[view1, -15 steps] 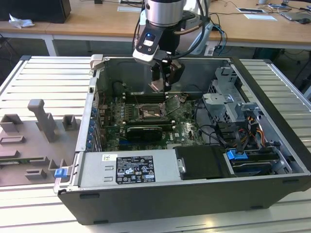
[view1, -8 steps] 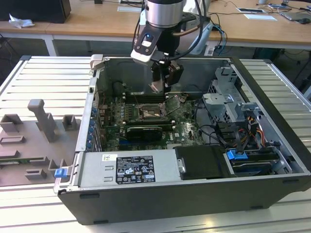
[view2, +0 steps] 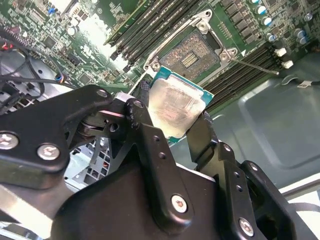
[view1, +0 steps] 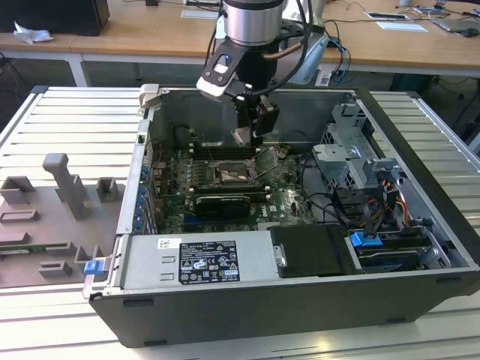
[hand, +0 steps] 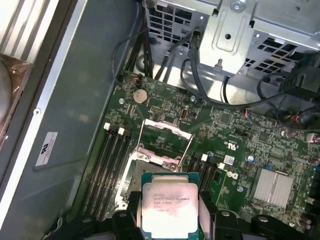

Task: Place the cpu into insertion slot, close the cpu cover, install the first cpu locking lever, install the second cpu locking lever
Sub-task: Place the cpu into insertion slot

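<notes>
Gripping the small, flat, square cpu (view2: pixel 175 107) with its pale silver metal top by two opposite edges, the black two-fingered gripper (view2: pixel 170 117) is hanging inside the open dark grey computer case (view1: pixel 300 319). Its fingers (view2: pixel 142 125) are pressing against the chip's green-rimmed sides, so the pincer is clamped on the part. In the exterior view the gripper (view1: pixel 244 135) is hovering above the green circuit board (view1: pixel 285 199), and the chip is being held in the air, clear of the board. The square dark insertion slot (view2: pixel 192 54) with its silver metal rim is lying bare just beyond the chip. In the first wrist view the cpu (hand: pixel 169 202) is partly hiding the slot, and the square silver-grey cpu cover (hand: pixel 167 126) with its large central window is standing swung open on the slot's far side. A thin silver lever rod (view2: pixel 252 65) is sticking out from one corner of the slot, across the long black memory slots (view2: pixel 250 55).
</notes>
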`<control>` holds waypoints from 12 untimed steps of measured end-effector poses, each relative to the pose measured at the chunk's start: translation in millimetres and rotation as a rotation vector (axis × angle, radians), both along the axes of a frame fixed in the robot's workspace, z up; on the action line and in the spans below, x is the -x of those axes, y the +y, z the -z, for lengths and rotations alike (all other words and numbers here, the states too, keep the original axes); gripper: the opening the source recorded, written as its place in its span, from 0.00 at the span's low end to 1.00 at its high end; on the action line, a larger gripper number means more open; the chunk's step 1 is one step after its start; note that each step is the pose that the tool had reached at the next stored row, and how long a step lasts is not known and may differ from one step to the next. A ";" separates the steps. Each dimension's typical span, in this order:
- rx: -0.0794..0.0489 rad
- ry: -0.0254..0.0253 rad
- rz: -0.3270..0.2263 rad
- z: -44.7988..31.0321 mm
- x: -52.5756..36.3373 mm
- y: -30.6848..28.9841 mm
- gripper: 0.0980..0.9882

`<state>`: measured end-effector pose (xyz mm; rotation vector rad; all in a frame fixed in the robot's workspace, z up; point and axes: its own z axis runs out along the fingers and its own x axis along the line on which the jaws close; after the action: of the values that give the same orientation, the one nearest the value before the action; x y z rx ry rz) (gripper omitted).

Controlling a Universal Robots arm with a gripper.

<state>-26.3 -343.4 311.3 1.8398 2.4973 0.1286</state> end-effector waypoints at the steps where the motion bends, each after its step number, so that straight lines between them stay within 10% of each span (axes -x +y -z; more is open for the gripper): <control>1: 0.000 0.0000 0.008 0.3 0.0 0.0 0.50; 12: 0.000 0.0000 0.115 5.0 0.0 0.0 0.50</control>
<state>-26.3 -343.4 306.4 1.9772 2.3841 0.1249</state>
